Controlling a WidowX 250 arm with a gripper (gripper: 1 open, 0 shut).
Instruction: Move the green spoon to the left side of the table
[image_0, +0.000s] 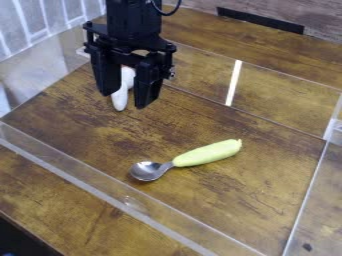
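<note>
Worn brown bench (80, 120), walled in clear acrylic (67, 170), carries the green spoon (187, 160), which lies flat below and right of the pincer (128, 98), well apart. Pincer hangs spread, pointing down, a white object (120, 90) between its fingers.

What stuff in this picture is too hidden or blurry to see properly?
- Black robot claw, camera view: its dark fingers hide most of the white thing between them.
- Dark brown wooden table: corners cut off by picture edges.
- Yellow-green-handled spoon with silver metal bowl: blur hides fine detail.
</note>
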